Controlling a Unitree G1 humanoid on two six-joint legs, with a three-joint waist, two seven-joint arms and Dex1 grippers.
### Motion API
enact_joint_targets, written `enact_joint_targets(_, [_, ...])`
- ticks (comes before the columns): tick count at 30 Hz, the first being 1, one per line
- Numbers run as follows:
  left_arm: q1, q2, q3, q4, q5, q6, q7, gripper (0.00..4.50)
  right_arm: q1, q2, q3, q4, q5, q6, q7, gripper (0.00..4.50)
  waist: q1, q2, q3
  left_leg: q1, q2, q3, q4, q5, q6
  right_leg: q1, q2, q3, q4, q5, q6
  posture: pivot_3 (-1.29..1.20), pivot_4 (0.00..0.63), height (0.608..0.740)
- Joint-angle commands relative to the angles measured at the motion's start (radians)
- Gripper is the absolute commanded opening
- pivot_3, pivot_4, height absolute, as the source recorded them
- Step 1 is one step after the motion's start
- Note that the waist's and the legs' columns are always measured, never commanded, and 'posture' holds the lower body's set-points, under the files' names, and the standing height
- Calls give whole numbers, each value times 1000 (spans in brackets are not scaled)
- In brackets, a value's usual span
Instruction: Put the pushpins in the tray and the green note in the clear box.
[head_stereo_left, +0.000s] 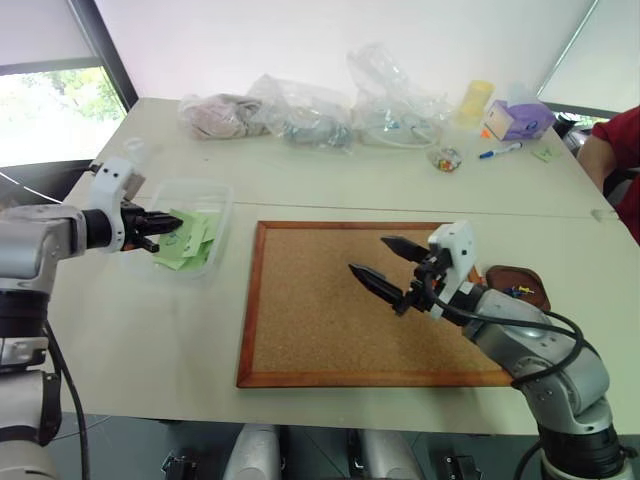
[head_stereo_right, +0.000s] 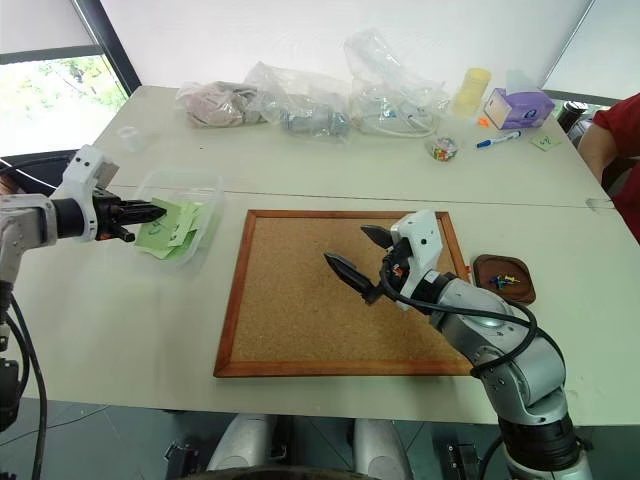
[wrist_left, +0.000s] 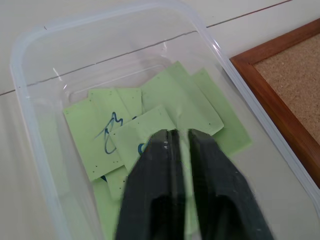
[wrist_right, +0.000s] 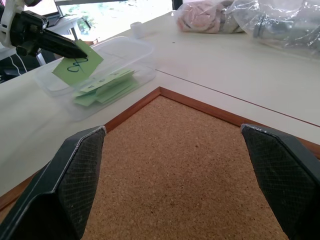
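Green note (wrist_right: 76, 64) hangs pinched in the left gripper (wrist_right: 80, 51) right over the clear box (wrist_right: 131, 50), which already has a pile of green slips inside. Right gripper (head_stereo_right: 352, 252) floats wide apart over the cork board (head_stereo_right: 300, 310); pushpins (head_stereo_right: 505, 280) sit in the tray (head_stereo_right: 482, 268) beside it.

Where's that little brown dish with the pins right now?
The tray sits on the table at the robot's right, just off the cork board's right edge and behind the right gripper's arm, with the pushpins inside it.
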Motion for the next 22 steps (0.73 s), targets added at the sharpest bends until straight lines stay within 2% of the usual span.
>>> enact_joint_targets(1, [-15, 2, 27, -5, 0, 4, 4, 2528, 1, 6, -2, -18, -21, -30, 4, 4500, -3, 0, 0, 0, 0, 0, 0, 0, 0, 0, 0, 0, 0, 0, 0, 0, 150, 737])
enact_joint_targets(5, [-37, -6, 25, 24, 16, -18, 19, 4413, 28, 15, -8, -30, -31, -35, -9, 4500, -12, 0, 0, 0, 0, 0, 0, 0, 0, 0, 0, 0, 0, 0, 0, 0, 150, 737])
enact_joint_targets(9, [-74, 11, 14, 45, 64, -132, 17, 4490, 60, 14, -42, -42, -32, -44, -23, 4500, -14, 0, 0, 0, 0, 0, 0, 0, 0, 0, 0, 0, 1, 0, 0, 0, 150, 737])
enact_joint_targets(13, [-126, 22, 57, -30, -2, -202, -96, 4490, 106, 21, -164, -55, -3, -66, -60, 4500, -12, 0, 0, 0, 0, 0, 0, 0, 0, 0, 0, 0, 1, 0, 0, 0, 150, 737])
enact_joint_targets(17, [-105, -13, 78, -222, -150, -84, -168, 4490, 165, 22, -296, -88, 74, -62, -84, 4500, -11, 0, 0, -1, 0, 0, 0, 0, 0, 0, -1, 0, 0, 0, 0, 0, 150, 737])
enact_joint_targets(20, [-32, -120, 68, -412, -277, 30, -116, 4490, 259, -18, -372, -126, 108, -41, -68, 4500, -11, 2, -1, 0, 0, 0, 0, 0, 0, 1, -1, 0, 1, 0, 0, 0, 150, 737])
enact_joint_targets(22, [11, -179, 53, -483, -294, 59, -60, 4490, 304, -41, -394, -142, 125, -29, -57, 4500, -12, 2, -1, 1, 0, 0, 0, 0, 0, 2, -1, 0, 1, 0, 0, 0, 150, 737])
